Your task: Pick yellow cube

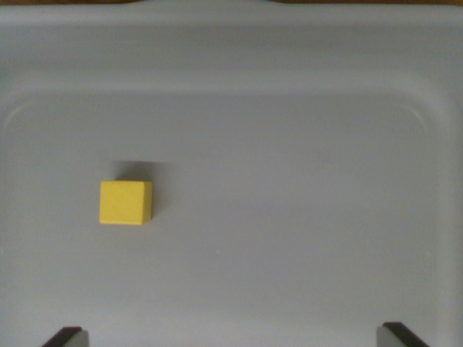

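Wrist view looks straight down into a shallow grey tray [231, 94] w/ rounded inner corners; its raised rim runs across the top of the picture and curves down both sides. A thin brown strip shows above the rim at the very top edge, prob. the surface the tray sits on, too little visible to say more.

The yellow cube [126, 202] sits on the tray floor, in the wrist view's left half, a bit below mid-height. It rests flat, top face toward the camera, w/ a narrow slice of its side visible on the wrist view's right edge. A soft dark shadow falls just above it. Nothing touches the cube; bare tray floor all around it.

The end effector [236, 337] shows only as two dark fingertips at the bottom edge: one at the wrist view's lower left [66, 337], one at the lower right [402, 335]. They stand wide apart, w/ nothing between them but grey tray floor, so the jaws are spread and hold nothing. The cube lies well apart from both tips, above them in the picture and nearer the left-hand tip than the right; it sits off to the left of the midline between the tips, not centred in the gap.

Tray floor otherwise plain, a few faint specks only.
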